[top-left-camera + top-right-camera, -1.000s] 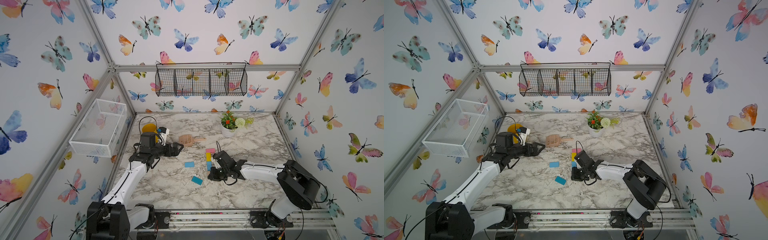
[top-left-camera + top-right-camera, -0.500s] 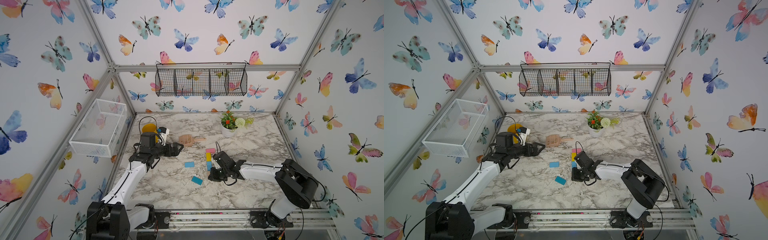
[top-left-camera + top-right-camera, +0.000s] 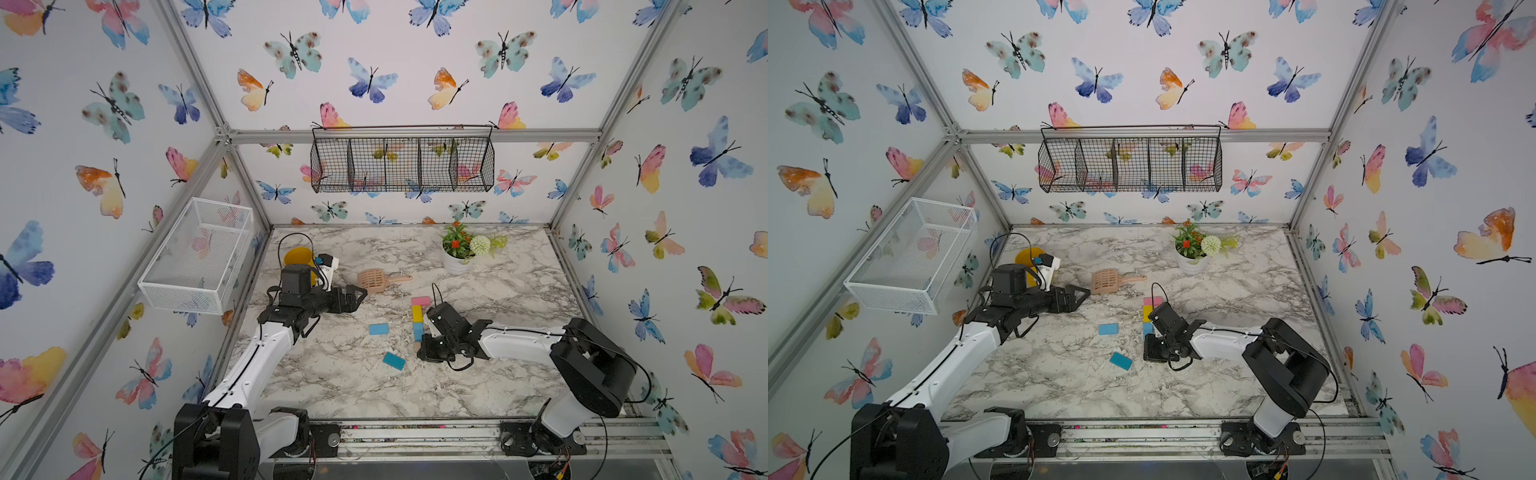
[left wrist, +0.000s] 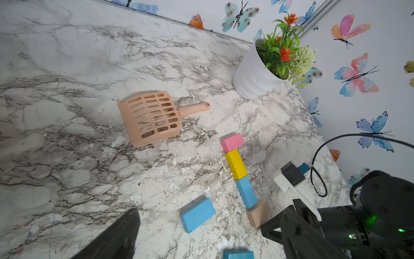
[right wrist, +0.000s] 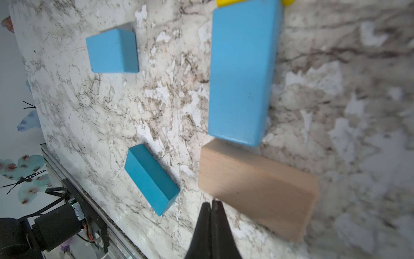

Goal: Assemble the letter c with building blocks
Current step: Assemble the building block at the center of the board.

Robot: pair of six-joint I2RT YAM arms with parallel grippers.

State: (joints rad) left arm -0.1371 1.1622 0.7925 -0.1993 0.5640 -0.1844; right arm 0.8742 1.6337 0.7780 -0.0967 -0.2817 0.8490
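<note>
1. The marble table [image 3: 498, 374] carries a half-built letter c [image 3: 417, 315] at its centre, seen in both top views.
2. The left gripper [image 3: 359, 294] hovers at 10 o'clock from the build, jaws spread wide and holding nothing, near a peach scoop [image 3: 376, 279].
3. The right gripper [image 5: 211, 208], reaching in from 4 o'clock, has its jaws pressed together and empty. Its tips sit at the edge of the tan block [image 4: 258, 213], though contact cannot be confirmed.
4. The spine runs from 12 to 6 o'clock: a pink block [image 4: 232, 142] lies crosswise on top, with a yellow block [image 4: 236, 164] and a light blue block [image 4: 246, 191] end to end beneath.
5. The tan block lies askew at the 6 o'clock end, against the light blue block's corner, and likely needs squaring.
6. A second light blue block [image 4: 197, 215] waits at 9 o'clock and a teal block [image 5: 152, 179] at 7 o'clock, both apart from the build.
7. The blocks look like rigid, light, smooth-painted wood, apt to slide on marble. They are probably best pinched across the narrow width at mid-length.
</note>
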